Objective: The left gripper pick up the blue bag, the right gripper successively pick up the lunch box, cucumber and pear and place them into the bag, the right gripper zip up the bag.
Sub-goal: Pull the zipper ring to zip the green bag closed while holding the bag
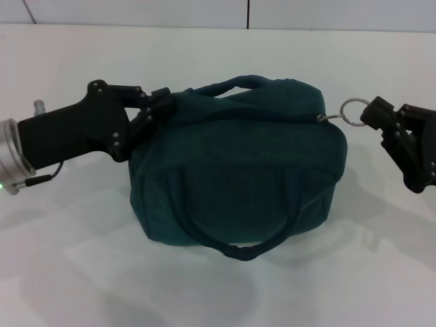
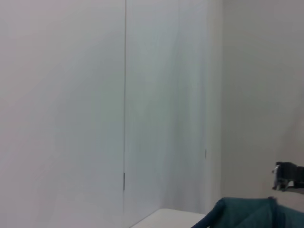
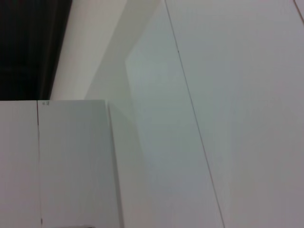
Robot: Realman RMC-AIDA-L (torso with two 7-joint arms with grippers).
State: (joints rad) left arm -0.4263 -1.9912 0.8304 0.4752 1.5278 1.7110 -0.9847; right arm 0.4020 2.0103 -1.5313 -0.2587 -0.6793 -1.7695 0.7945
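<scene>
On the white table (image 1: 61, 272) the blue bag (image 1: 238, 177) rests upright with its top closed; one looped handle (image 1: 242, 251) hangs down its near face. At the bag's left end, the left gripper (image 1: 158, 107) is clamped on the fabric of the upper corner. At the right end, the right gripper (image 1: 377, 116) is closed on the metal ring pull (image 1: 353, 110) of the zipper, which sits at the bag's right edge. Lunch box, cucumber and pear are out of sight.
</scene>
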